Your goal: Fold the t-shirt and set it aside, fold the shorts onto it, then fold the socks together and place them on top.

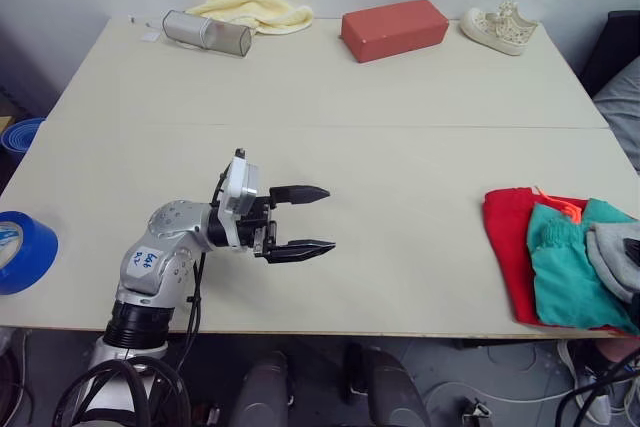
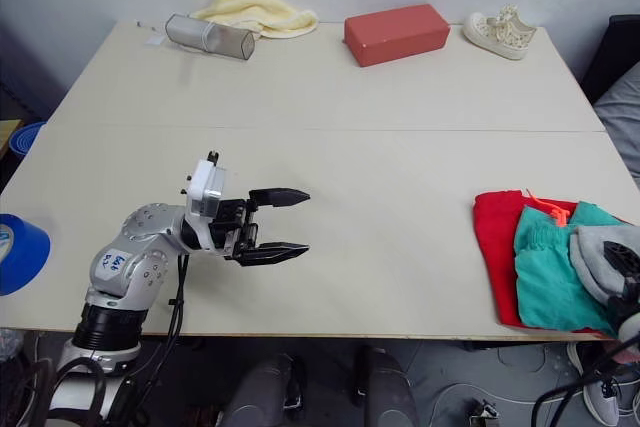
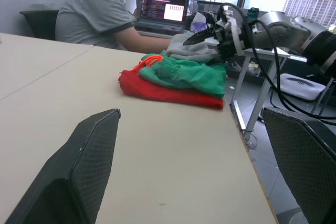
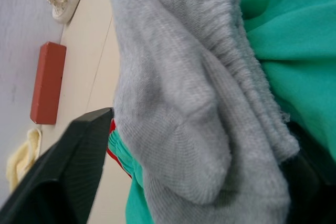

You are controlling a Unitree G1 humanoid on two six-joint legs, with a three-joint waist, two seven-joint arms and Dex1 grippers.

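Right gripper point(image 3: 210, 36) holds its fingers spread around the grey socks point(image 4: 205, 108), a soft ribbed bundle lying on the teal shorts point(image 1: 565, 267). Those are folded, orange drawstring showing, atop the folded red t-shirt point(image 1: 505, 237) at the table's point(image 1: 330, 97) near right edge. Left gripper point(image 1: 312, 219) hovers open and empty over bare tabletop, well apart.

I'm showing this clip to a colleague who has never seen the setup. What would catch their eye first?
Probably the bright stack at the table's right front edge: the red t-shirt at the bottom, the teal shorts on it, the grey socks on top, with the right claw around the socks. Next, the left claw held open above bare table near the front left.
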